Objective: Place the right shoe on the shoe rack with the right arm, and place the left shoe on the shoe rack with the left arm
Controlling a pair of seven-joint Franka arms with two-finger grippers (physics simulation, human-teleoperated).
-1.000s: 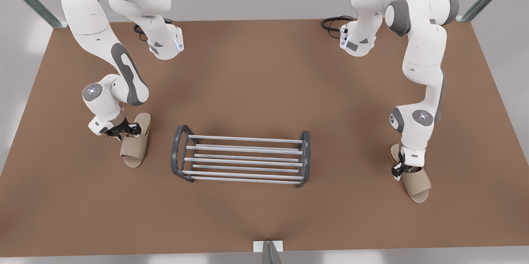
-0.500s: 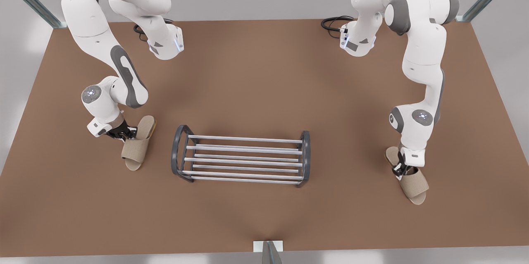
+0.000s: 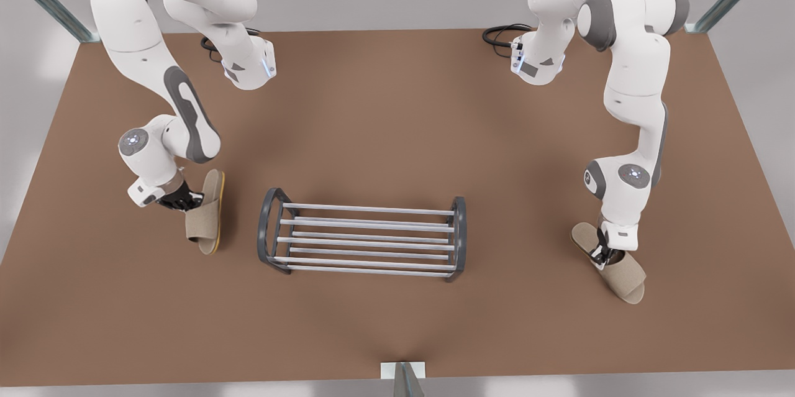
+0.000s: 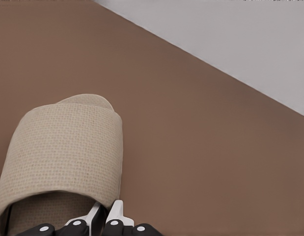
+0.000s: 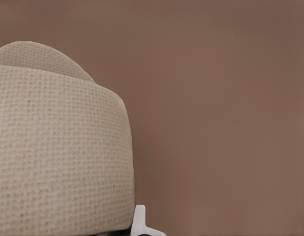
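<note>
Two white arms reach over a wide brown desk (image 3: 397, 105). The low shoe rack (image 3: 363, 238), dark grey rounded end frames joined by silver bars, stands between the two hands and well apart from each. Its long axis runs from one hand's side to the other's, and it carries nothing.

The right shoe (image 3: 204, 223), a beige woven open-toe slipper, hangs just beside the right hand (image 3: 186, 201) on the rack's side. It is rolled onto its edge so a yellowish sole rim shows. Its long axis runs away from the arm's base, toe farthest out. The right hand's dark fingers are closed on the edge of the woven strap (image 5: 58, 147).

The left shoe (image 3: 624, 276), a matching slipper, touches the left hand (image 3: 601, 255). It lies sole-down, toe pointing away from the arm's base and slanting away from the rack. I cannot tell whether it is clear of the desk. In the left wrist view, the hand (image 4: 105, 216) is nearly shut, with the rim of the strap (image 4: 63, 147) pinched between its fingers.
</note>
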